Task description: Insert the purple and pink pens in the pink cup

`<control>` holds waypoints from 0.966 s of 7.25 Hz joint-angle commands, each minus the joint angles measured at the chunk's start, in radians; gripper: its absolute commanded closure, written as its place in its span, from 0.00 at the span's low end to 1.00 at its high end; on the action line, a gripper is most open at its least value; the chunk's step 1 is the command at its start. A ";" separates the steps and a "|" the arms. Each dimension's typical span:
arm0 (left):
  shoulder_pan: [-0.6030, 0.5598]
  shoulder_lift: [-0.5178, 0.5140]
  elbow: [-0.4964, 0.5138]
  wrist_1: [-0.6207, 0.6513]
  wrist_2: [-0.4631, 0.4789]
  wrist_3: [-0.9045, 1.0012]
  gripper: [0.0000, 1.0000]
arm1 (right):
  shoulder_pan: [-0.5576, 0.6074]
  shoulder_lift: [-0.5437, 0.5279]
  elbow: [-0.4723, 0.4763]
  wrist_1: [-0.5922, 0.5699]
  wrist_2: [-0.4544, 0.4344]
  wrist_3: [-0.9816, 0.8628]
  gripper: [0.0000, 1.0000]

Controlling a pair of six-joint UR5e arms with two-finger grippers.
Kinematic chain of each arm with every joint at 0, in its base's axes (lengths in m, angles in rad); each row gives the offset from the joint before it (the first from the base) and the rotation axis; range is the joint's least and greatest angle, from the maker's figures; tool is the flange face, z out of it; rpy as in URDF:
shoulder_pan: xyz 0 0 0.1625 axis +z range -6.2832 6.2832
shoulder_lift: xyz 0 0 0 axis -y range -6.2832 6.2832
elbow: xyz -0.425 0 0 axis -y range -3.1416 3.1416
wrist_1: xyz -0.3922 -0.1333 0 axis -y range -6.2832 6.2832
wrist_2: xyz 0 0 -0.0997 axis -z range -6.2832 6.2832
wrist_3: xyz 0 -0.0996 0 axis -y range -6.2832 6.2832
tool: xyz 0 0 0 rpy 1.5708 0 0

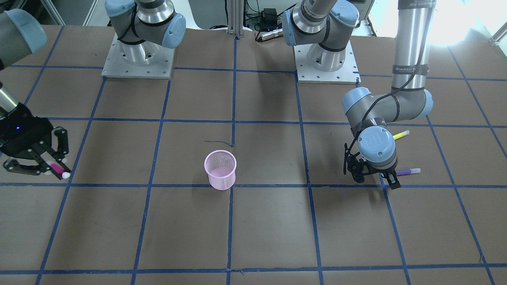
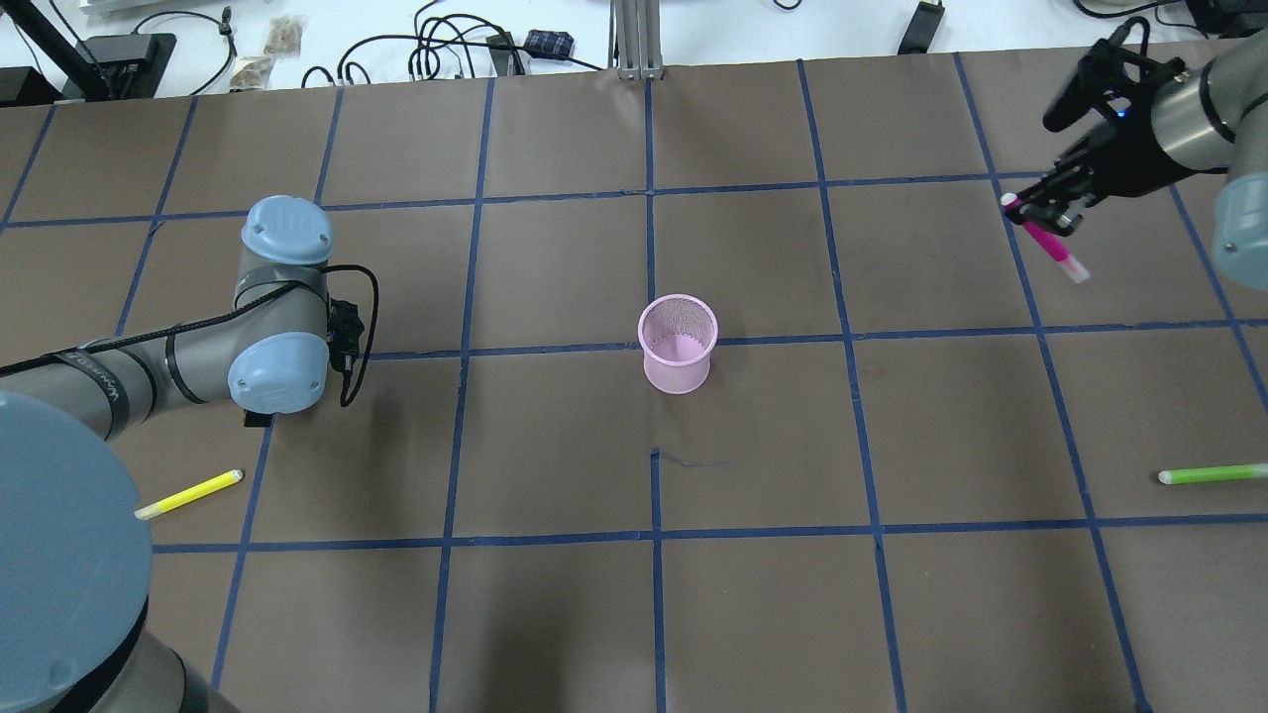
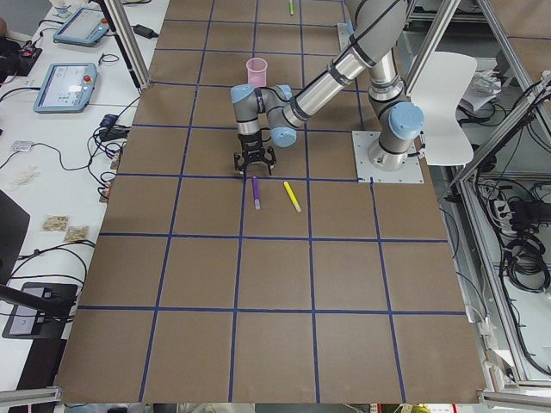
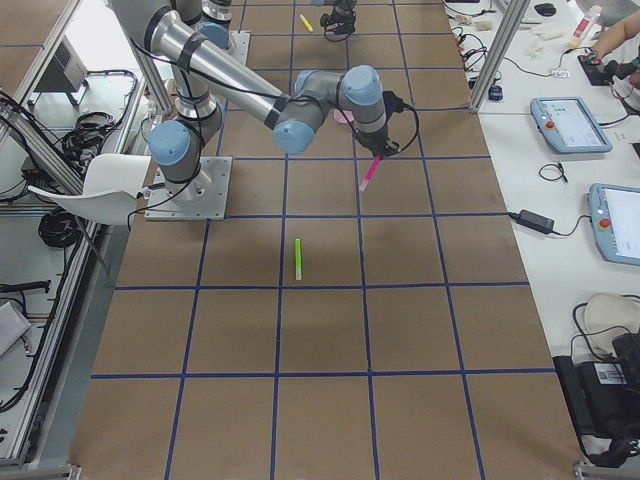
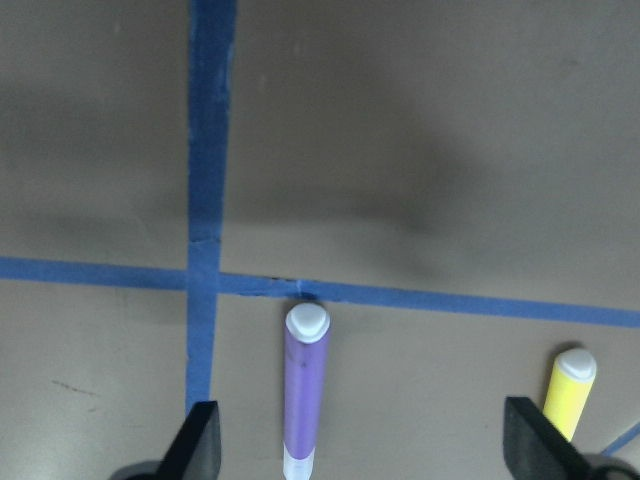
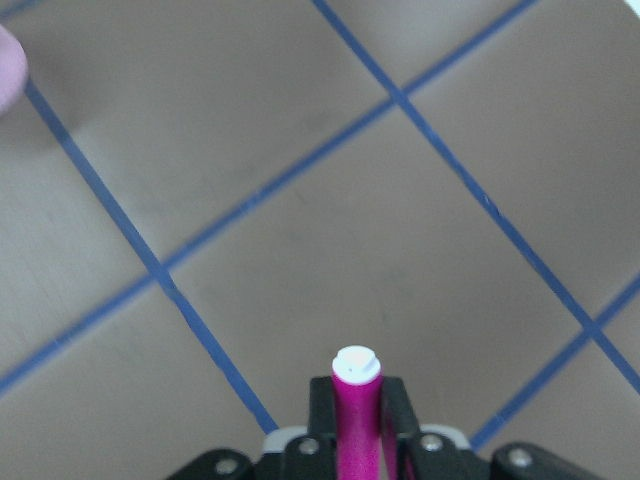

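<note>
The pink mesh cup (image 1: 220, 169) stands upright mid-table, also in the overhead view (image 2: 678, 342). My right gripper (image 2: 1040, 210) is shut on the pink pen (image 2: 1048, 245) and holds it tilted above the table, far to the cup's right; the right wrist view shows the pen (image 6: 356, 415) between the fingers. My left gripper (image 5: 365, 425) is open, its fingers astride the purple pen (image 5: 304, 390), which lies on the table. In the front view the purple pen (image 1: 410, 171) sticks out from under the left gripper (image 1: 372, 176).
A yellow pen (image 2: 188, 493) lies just beside the purple pen, also in the left wrist view (image 5: 570, 390). A green pen (image 2: 1214, 474) lies on the table's right half. Both arm bases (image 1: 138, 59) stand at the robot's side of the table.
</note>
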 commanded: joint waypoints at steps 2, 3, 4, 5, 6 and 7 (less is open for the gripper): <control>0.000 -0.028 -0.002 0.051 -0.004 0.025 0.01 | 0.301 -0.030 -0.008 -0.058 0.133 0.638 1.00; 0.000 -0.033 -0.002 0.067 -0.004 0.042 0.15 | 0.388 -0.019 0.004 -0.212 0.128 0.892 1.00; 0.000 -0.033 -0.001 0.082 -0.001 0.071 0.47 | 0.462 0.005 0.014 -0.280 0.113 1.038 1.00; 0.000 -0.034 -0.002 0.088 0.002 0.073 0.71 | 0.505 0.037 0.012 -0.301 0.066 1.051 1.00; 0.000 -0.034 -0.002 0.088 0.005 0.073 0.91 | 0.536 0.074 0.014 -0.354 0.004 1.051 1.00; -0.002 -0.034 -0.002 0.090 0.006 0.073 0.98 | 0.544 0.112 0.005 -0.418 -0.007 1.039 1.00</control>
